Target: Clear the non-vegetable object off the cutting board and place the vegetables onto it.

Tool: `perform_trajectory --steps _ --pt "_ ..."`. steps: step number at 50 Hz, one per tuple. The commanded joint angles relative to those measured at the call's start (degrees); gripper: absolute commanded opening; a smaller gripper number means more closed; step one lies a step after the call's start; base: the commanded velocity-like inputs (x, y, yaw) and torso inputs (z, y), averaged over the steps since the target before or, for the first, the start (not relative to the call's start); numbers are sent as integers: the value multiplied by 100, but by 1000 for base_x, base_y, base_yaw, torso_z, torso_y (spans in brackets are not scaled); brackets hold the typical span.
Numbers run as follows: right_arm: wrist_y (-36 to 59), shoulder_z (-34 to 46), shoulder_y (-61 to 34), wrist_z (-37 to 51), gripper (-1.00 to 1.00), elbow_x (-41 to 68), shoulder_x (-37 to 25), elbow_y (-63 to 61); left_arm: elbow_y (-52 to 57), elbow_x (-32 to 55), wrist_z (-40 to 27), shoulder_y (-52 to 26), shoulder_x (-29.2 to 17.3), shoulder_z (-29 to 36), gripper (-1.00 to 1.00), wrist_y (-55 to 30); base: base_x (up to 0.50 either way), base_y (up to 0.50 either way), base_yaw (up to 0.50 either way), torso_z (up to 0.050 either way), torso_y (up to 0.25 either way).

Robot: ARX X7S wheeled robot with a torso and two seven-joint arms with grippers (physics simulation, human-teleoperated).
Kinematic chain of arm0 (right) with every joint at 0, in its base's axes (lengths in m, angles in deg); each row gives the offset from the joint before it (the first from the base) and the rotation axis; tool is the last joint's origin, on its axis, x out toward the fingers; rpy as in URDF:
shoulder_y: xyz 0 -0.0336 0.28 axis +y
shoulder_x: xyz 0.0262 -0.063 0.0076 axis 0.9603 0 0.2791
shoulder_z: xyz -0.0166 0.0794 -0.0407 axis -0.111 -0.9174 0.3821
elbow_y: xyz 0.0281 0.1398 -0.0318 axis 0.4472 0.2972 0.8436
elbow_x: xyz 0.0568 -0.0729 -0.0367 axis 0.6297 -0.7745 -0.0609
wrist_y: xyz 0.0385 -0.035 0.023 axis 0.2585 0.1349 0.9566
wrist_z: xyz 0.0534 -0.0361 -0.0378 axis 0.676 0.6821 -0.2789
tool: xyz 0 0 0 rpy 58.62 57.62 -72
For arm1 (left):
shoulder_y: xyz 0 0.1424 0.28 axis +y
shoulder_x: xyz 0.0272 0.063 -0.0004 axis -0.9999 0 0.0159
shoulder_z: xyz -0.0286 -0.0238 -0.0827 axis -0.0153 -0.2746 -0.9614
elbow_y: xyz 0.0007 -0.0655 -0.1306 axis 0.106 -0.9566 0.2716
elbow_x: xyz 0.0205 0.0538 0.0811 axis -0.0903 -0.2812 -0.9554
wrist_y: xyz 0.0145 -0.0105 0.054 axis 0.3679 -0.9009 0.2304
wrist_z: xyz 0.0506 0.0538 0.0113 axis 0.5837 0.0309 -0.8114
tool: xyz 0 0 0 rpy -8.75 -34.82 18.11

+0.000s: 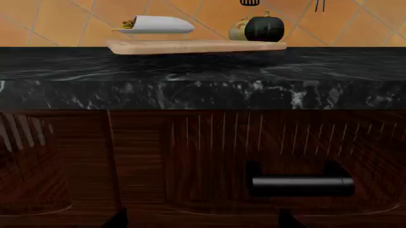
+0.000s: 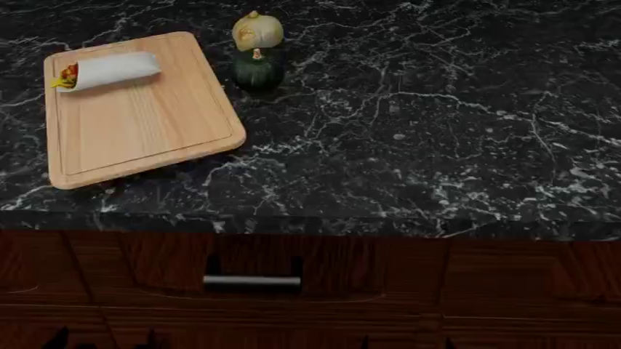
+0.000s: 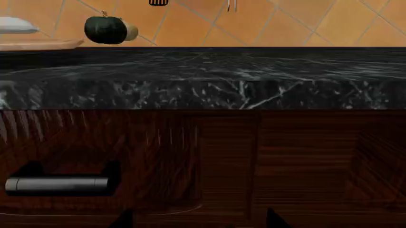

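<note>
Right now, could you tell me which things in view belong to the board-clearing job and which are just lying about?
Belongs to the job:
- tortilla wrap, lying on the board
- cutting board
- pale lumpy bulb, off the board
- dark green squat vegetable, off the board

Just there:
- black marble counter
- drawer handle
- hanging utensils

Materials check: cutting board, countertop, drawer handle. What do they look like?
Cutting board: light wood, matte, with visible straight grain and a groove near the edge.
Countertop: looks like black marble or similar stone, polished, with white veining.
Drawer handle: appears to be brushed metal, a silvery bar with a soft sheen.
</note>
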Motion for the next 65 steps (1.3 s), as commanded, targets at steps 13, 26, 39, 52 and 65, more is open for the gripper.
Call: perform_trajectory --steps 13,26,39,52,65 --pt "99 26 -53 63 100 130 -52 66 -49 176 -25 -79 -50 33 100 -199 0 0 0 0 0" --pt "65 427 -4 427 100 56 -297 -35 -69 269 -331 -20 -281 339 100 49 0 77 0 0 0" --pt "81 546 -36 564 100 169 -405 9 -69 363 -496 -39 -389 472 100 13 0 500 0 0 0" --pt "58 655 -47 667 100 232 -493 27 -70 435 -604 -37 -476 578 100 74 0 500 0 0 0" --pt "106 689 -41 931 100 250 -542 -63 -29 461 -765 -54 -564 671 100 -59 0 239 0 0 0"
